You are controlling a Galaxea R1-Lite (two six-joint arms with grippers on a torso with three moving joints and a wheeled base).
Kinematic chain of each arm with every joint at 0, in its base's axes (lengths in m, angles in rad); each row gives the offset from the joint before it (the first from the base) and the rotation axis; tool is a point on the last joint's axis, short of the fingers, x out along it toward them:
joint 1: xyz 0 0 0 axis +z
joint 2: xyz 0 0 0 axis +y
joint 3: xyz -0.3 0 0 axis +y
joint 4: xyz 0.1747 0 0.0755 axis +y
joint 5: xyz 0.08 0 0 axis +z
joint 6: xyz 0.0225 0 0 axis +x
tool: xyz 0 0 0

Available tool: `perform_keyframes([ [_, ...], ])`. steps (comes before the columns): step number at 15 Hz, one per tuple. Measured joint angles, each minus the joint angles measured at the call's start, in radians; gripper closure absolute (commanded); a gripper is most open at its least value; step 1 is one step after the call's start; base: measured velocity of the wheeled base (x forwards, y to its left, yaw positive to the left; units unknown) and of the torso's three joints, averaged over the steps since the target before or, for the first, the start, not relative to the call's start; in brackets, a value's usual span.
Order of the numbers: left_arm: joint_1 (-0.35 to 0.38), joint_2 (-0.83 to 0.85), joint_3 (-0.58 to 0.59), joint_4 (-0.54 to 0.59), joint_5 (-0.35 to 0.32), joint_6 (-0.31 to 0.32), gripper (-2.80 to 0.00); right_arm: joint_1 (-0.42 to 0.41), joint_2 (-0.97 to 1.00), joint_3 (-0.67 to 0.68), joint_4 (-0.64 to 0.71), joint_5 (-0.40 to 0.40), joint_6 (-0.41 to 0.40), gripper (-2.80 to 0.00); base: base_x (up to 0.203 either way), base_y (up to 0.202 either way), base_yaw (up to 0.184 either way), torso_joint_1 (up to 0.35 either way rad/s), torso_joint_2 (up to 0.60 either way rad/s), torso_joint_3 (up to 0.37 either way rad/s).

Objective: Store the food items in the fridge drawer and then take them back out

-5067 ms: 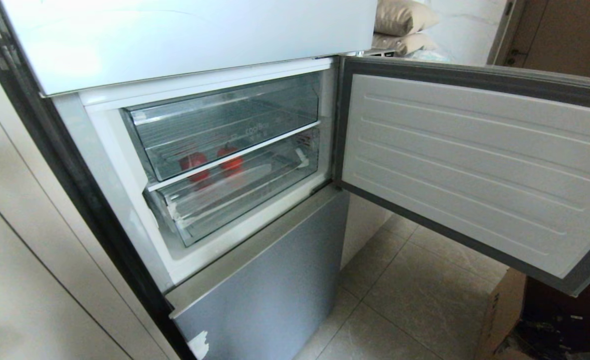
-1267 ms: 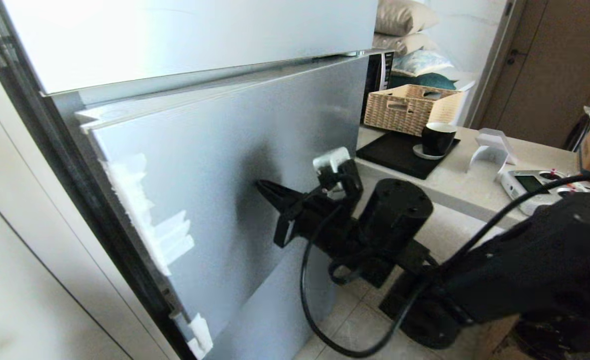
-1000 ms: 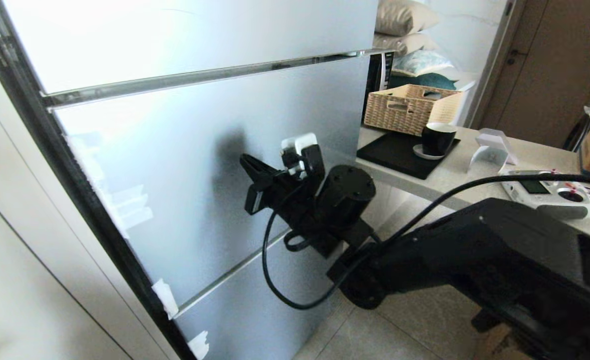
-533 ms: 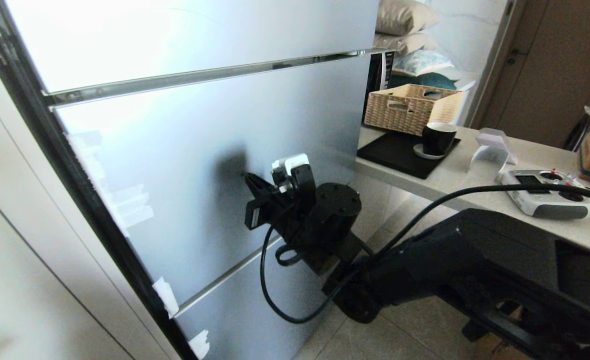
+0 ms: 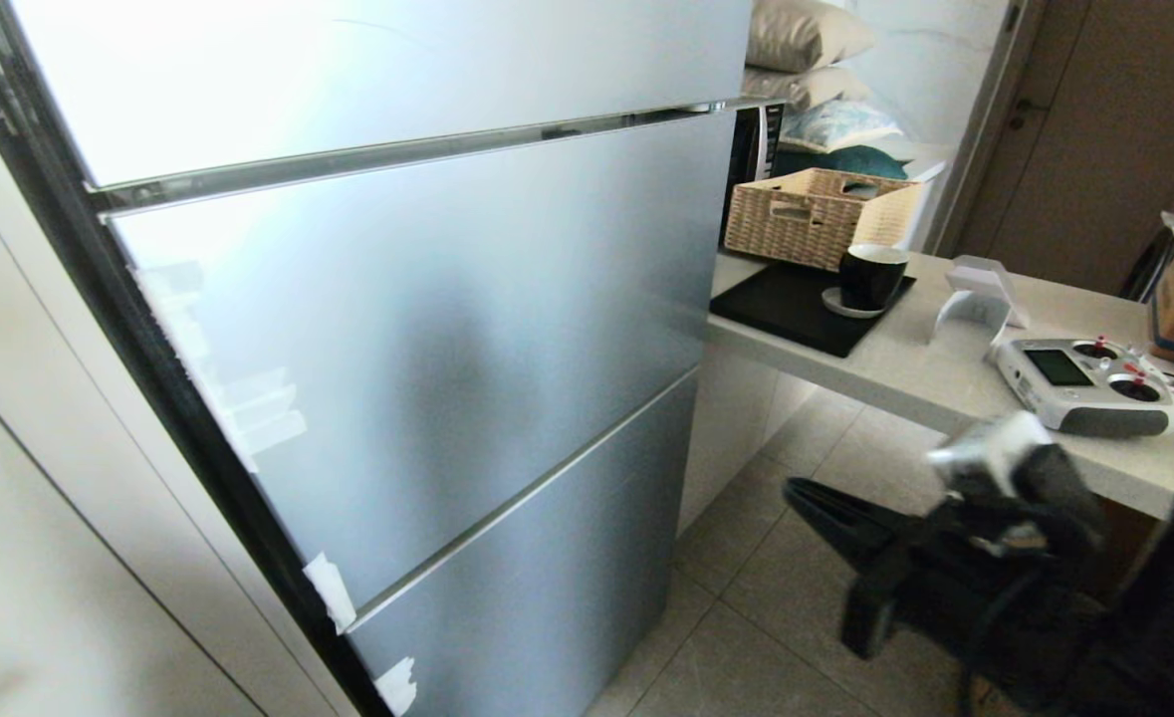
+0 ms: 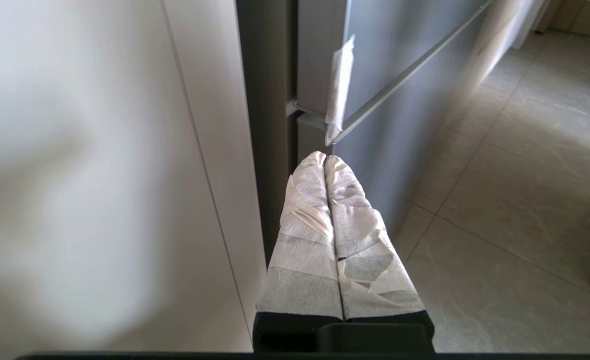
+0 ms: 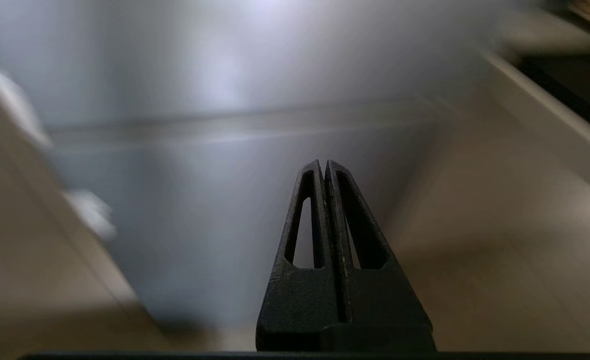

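The grey fridge's middle door (image 5: 447, 329) stands closed, so the food items and the fridge drawer are hidden behind it. In the head view my right gripper (image 5: 796, 490) hangs low at the right over the tiled floor, well off the door, blurred, its black fingers together. The right wrist view shows this gripper (image 7: 323, 162) shut and empty, pointing toward the fridge front. My left gripper (image 6: 325, 156), its fingers wrapped in white tape, is shut and empty beside the fridge's lower left corner, near a tape scrap (image 6: 339, 85).
A pale counter (image 5: 905, 368) to the right of the fridge carries a wicker basket (image 5: 816, 214), a black mug (image 5: 870, 276) on a black mat (image 5: 796, 304) and a white remote controller (image 5: 1089, 383). Tiled floor (image 5: 746, 657) lies below. White cabinet panels stand left of the fridge.
The fridge door, open seconds ago with red items showing in the drawer, is now closed. My right gripper has left the door and dropped down to the right.
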Motion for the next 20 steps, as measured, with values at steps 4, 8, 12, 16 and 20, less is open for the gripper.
perform_keyframes([
  [4,0.001,0.000,0.000,0.000,0.000,0.000,0.00,-0.423,-0.526,0.192,0.359,0.219,-0.005,0.00,0.000,0.000,0.000,0.000,0.00,0.000],
  [8,0.001,0.000,0.000,0.000,0.000,0.000,0.00,-0.624,-1.043,0.247,0.785,0.311,0.035,0.00,0.000,0.000,0.000,0.000,0.00,0.000],
  [12,0.001,0.000,0.000,0.000,0.000,0.000,0.00,-0.728,-1.366,0.288,1.113,0.238,0.020,0.00,0.000,0.000,0.000,0.000,0.00,0.000],
  [16,0.001,0.000,0.000,0.000,0.000,0.000,0.00,-0.741,-1.443,0.294,1.123,0.232,0.056,0.00,0.000,0.000,0.000,0.000,0.00,0.000],
  [20,0.001,0.000,0.000,0.000,0.000,0.000,0.00,-0.741,-1.457,0.296,1.121,0.223,0.105,0.00,0.000,0.000,0.000,0.000,0.00,0.000],
])
